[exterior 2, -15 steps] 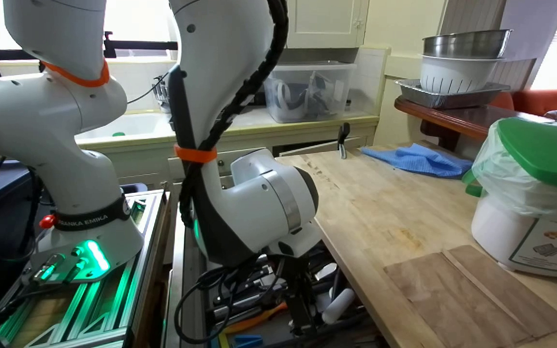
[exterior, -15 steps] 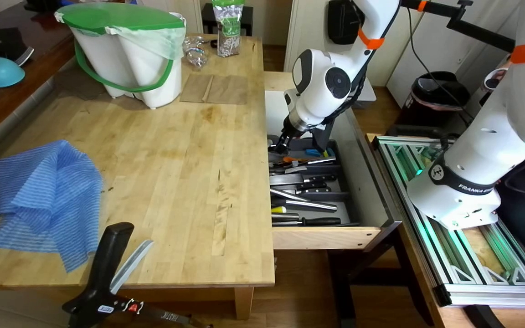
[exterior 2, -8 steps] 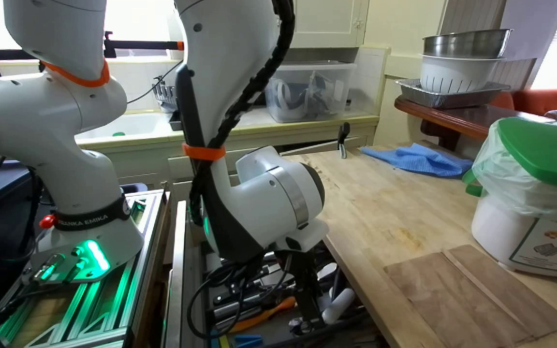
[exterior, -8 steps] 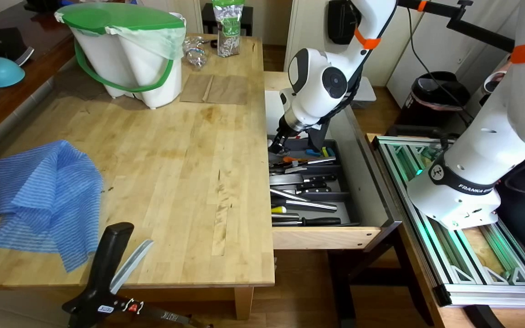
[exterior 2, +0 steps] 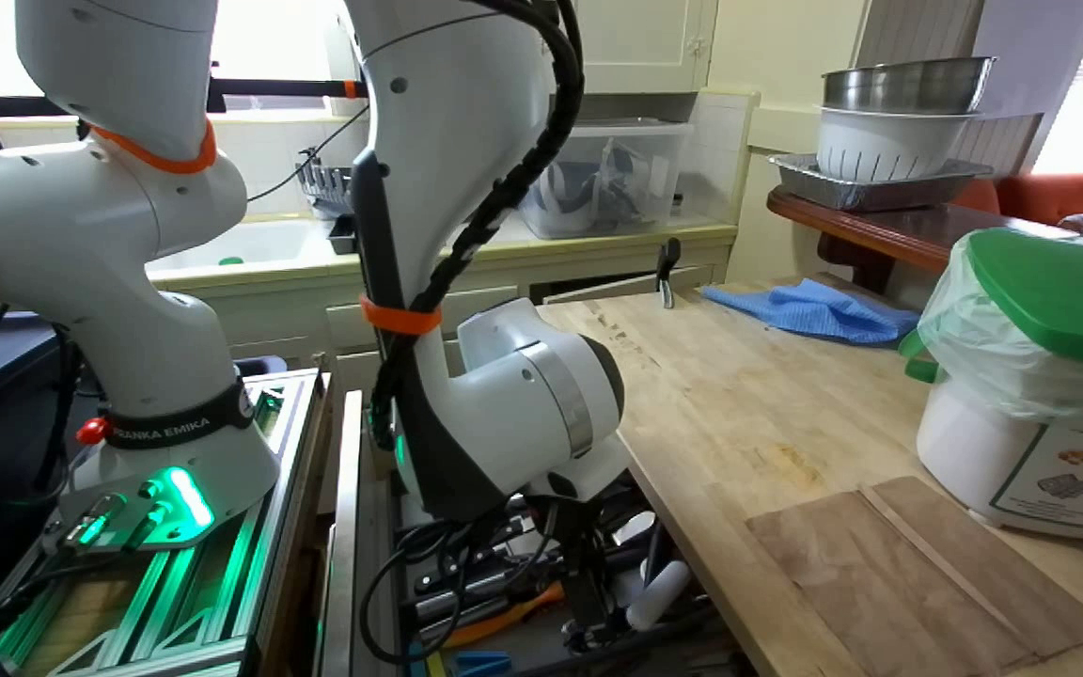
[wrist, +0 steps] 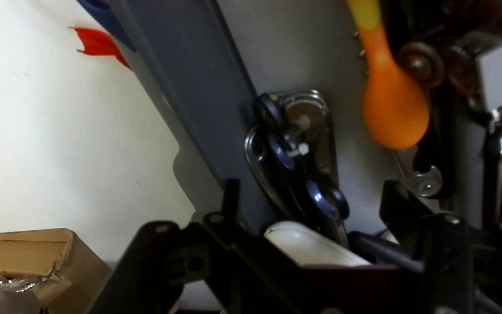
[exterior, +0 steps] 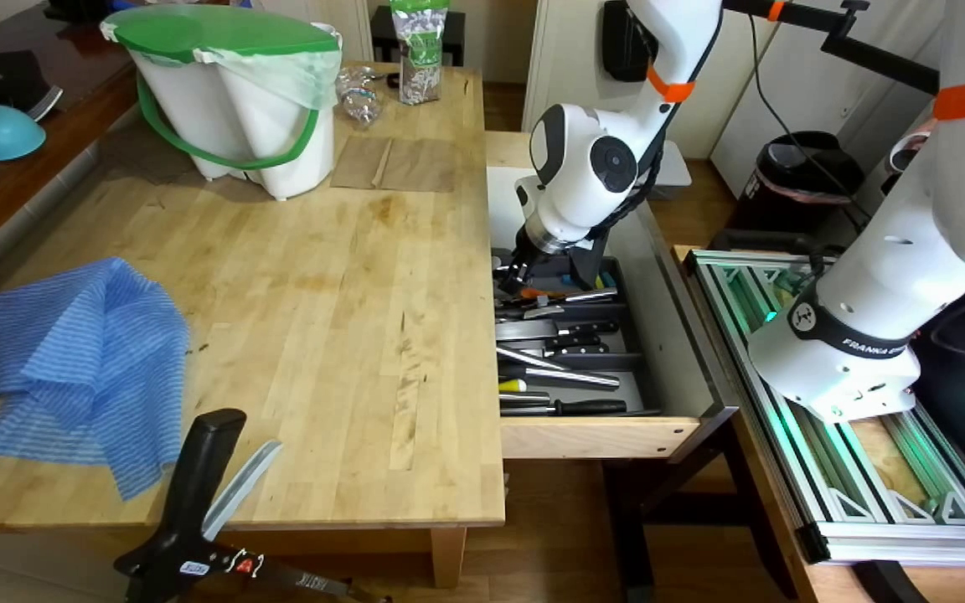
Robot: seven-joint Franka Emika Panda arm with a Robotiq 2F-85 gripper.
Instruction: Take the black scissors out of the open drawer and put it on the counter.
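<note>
In the wrist view the black scissors (wrist: 296,183), with dark looped handles, lie in the drawer against a grey divider, among shiny metal items. My gripper (wrist: 312,196) is open, its two fingers apart on either side of the scissors' handles, with nothing held. In both exterior views the gripper (exterior: 516,280) (exterior 2: 588,611) points down into the open drawer, at its far part in the first and its near part in the second. The scissors cannot be made out there. The counter (exterior: 323,335) (exterior 2: 739,404) runs alongside the drawer.
A white handle (wrist: 312,246) and an orange spoon (wrist: 395,109) lie near the scissors. The grey divider (wrist: 190,74) stands beside them. The counter edge is close to the wrist. A blue cloth (exterior: 89,352), a green-lidded bucket (exterior: 239,109) and a chunky black tool (exterior: 198,502) are farther off.
My gripper came down slightly lower in the drawer among the utensils. The arm has shifted a little toward the counter overall. The drawer and counter items have not moved.
</note>
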